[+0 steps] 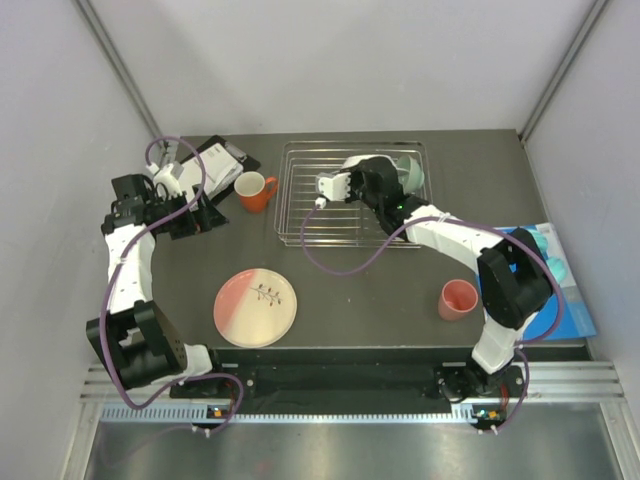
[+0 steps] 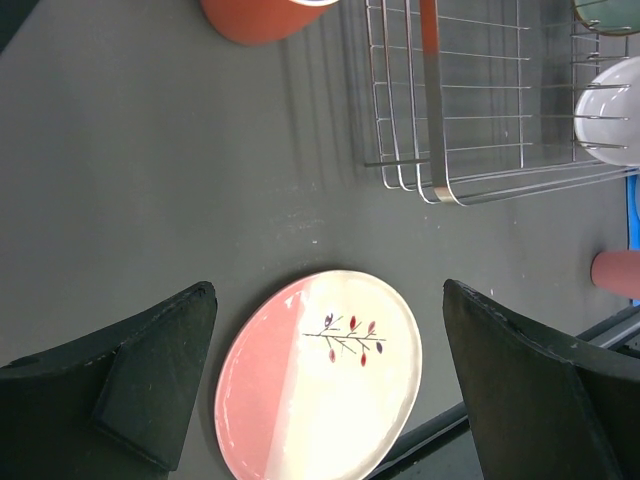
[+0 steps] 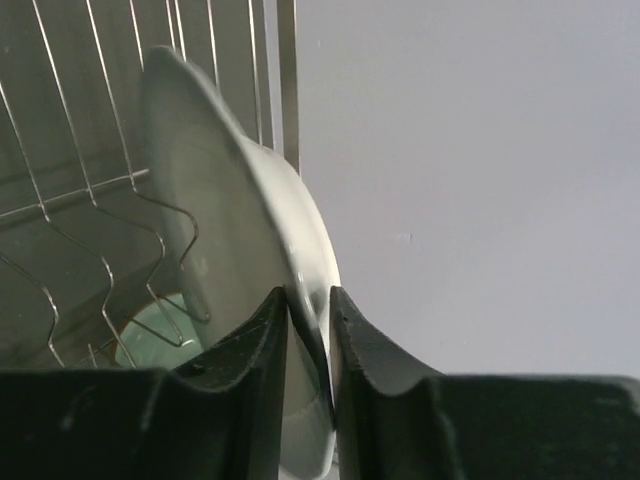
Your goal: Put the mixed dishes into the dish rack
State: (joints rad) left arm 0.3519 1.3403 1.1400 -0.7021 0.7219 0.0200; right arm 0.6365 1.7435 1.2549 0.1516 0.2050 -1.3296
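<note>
My right gripper [image 3: 308, 310] is shut on the rim of the white plate [image 3: 230, 230], holding it on edge over the silver wire dish rack [image 1: 300, 215]. In the top view this gripper [image 1: 340, 186] is above the rack's middle. The mint green bowl [image 1: 410, 172] sits in the rack's far right corner. The orange mug [image 1: 255, 190] stands left of the rack. The pink-and-cream plate [image 1: 256, 307] lies flat near the front. The salmon-pink cup [image 1: 458, 299] stands at the front right. My left gripper [image 2: 330, 390] is open and empty, high above the table behind that plate [image 2: 320, 375].
A black-and-white booklet [image 1: 218, 162] lies at the back left beside the left arm. A blue sheet [image 1: 570, 300] with turquoise items [image 1: 545, 245] lies at the right edge. Grey walls close in the table on three sides.
</note>
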